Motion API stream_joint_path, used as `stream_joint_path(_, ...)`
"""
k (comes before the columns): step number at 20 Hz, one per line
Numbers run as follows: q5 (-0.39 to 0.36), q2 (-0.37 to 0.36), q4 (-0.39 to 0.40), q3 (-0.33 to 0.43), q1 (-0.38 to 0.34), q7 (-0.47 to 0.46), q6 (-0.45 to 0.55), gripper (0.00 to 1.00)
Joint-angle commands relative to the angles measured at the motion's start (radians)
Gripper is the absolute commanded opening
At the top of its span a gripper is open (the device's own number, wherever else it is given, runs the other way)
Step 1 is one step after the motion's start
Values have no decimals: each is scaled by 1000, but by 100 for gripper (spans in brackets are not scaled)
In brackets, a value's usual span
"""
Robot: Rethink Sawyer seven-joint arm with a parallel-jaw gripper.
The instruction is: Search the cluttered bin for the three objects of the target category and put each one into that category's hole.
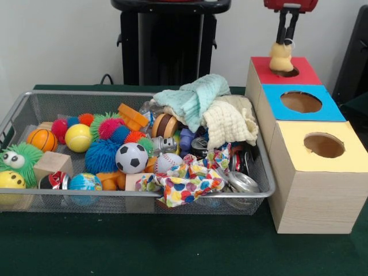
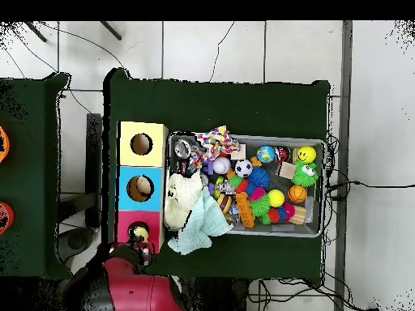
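While the gripper (image 1: 285, 35) hangs at 1 o'clock in the front view, its two dark fingers are pinched narrow on the top of a pale tan plush toy (image 1: 281, 58), which dangles with its lower part at the round hole of the red-topped box (image 1: 299, 73). Toward 4 o'clock from that box, touching it in a row, stand the blue-topped box (image 1: 323, 111) and then the yellow-topped box (image 1: 351, 155), each with a round hole in its lid. The wire-mesh bin (image 1: 34, 103) sits at 9 o'clock on the green counter (image 1: 172, 247), just beside the boxes. At its 3 o'clock end lie a mint-green cloth (image 1: 195, 95), a cream cloth (image 1: 230, 121) and a polka-dot cloth (image 1: 187, 184) draped over the near rim. Among the clutter are a soccer ball (image 1: 131, 157), a basketball (image 1: 42, 140), a yellow tennis ball (image 1: 78, 138), a blue spiky ball (image 1: 102, 155) and a green fuzzy ball with googly eyes (image 1: 20, 158).

In the overhead view the tan toy (image 2: 141, 233) shows at the red box's hole, at 8 o'clock, with the red arm (image 2: 130, 291) below it.
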Motion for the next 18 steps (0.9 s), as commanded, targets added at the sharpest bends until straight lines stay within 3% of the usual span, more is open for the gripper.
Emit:
stream_joint_path(1, -9, 36, -17, 28, 12, 174, 5, 0)
stream_joint_path(18, 4, 49, -22, 28, 23, 182, -9, 0)
